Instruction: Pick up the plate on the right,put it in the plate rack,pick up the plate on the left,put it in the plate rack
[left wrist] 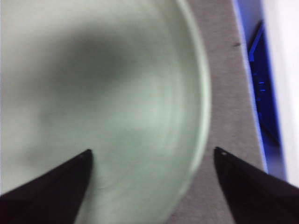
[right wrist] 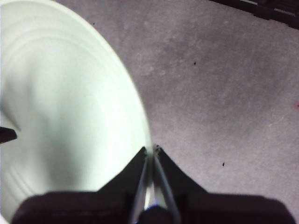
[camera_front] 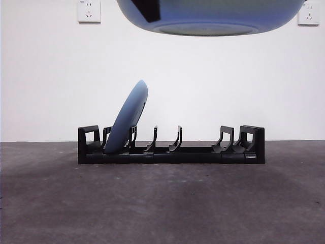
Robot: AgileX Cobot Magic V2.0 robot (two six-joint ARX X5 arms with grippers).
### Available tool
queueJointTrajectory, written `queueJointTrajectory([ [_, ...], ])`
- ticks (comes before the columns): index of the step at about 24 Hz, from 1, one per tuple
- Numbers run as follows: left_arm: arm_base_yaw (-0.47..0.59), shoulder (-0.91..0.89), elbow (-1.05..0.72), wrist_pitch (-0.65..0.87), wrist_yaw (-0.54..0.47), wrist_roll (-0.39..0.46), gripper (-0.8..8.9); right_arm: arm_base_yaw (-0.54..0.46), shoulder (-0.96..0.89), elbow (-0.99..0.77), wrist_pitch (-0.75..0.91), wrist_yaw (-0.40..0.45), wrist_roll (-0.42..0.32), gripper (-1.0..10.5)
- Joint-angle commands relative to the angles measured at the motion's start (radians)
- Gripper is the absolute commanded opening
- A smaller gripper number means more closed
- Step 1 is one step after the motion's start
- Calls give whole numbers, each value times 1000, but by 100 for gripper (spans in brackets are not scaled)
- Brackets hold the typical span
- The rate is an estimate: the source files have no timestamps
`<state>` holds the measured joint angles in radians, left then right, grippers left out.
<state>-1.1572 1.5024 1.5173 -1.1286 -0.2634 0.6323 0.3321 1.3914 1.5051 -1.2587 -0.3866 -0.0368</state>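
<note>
A pale plate (camera_front: 213,20) hangs high above the plate rack (camera_front: 172,152), seen from below at the top of the front view. My right gripper (right wrist: 150,149) is shut on the rim of this plate (right wrist: 70,116). My left gripper (left wrist: 153,150) is open just over the same plate (left wrist: 103,93), one jaw above its face and the other beyond its rim. A dark gripper piece shows against the plate's left side in the front view; I cannot tell whose it is. A second plate (camera_front: 129,114) leans in the slots at the rack's left end.
The grey table top (camera_front: 162,203) stretches in front of the rack. Two wall sockets (camera_front: 89,11) (camera_front: 309,14) sit on the white wall behind. Beyond the table edge, the left wrist view shows something blue (left wrist: 261,84).
</note>
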Motion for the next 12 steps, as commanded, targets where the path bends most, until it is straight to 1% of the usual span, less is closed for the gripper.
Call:
queueJointTrajectory([
  [1, -2, 4, -2, 9, 0, 11, 161, -1, -3, -4, 6, -16, -17, -15],
  [3, -2, 4, -2, 3, 8, 9, 86, -1, -3, -4, 9, -18, -17, -13],
  [9, -3, 4, -2, -34, 11, 0, 79, -34, -3, -4, 19, -40, -17, -13],
  [12, -7, 4, -2, -33, 50, -2, 79, -56, -3, -4, 20, -72, -17, -13],
])
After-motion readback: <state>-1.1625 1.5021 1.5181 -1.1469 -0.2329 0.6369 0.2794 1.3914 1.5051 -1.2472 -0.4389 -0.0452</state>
